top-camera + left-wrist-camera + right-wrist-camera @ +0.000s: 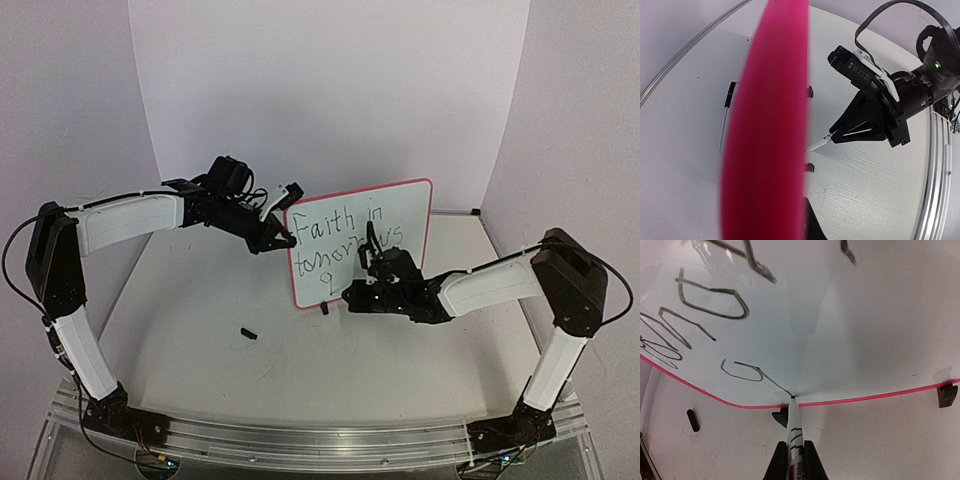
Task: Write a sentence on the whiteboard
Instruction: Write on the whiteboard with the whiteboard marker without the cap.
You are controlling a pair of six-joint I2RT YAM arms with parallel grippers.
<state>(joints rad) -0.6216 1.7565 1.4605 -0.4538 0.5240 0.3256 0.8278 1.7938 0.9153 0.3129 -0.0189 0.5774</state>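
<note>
**Two lines done, third barely started**

The whiteboard [410, 205] is standing upright in the middle of the counter [200, 330]. The left end effector [283, 240] is clamped on its left edge, and the right end effector [795, 455] is closed around a marker [794, 425] with the tip touching the board just above the bottom frame. The sentence [340, 245] reads "Faith in tomorrow's" plus a lone "g", so I'd say most of the last word is still to go. A little black cap [248, 333] is lying on the counter.

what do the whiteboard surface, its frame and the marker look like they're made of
whiteboard: smooth white panel with a soft sheen in the right wrist view, likely a coated or laminated writing surface; the core cannot be told.
frame: even red-pink colour and rounded corners, probably moulded plastic.
marker: white barrel with black print, looks like smooth plastic.
</note>
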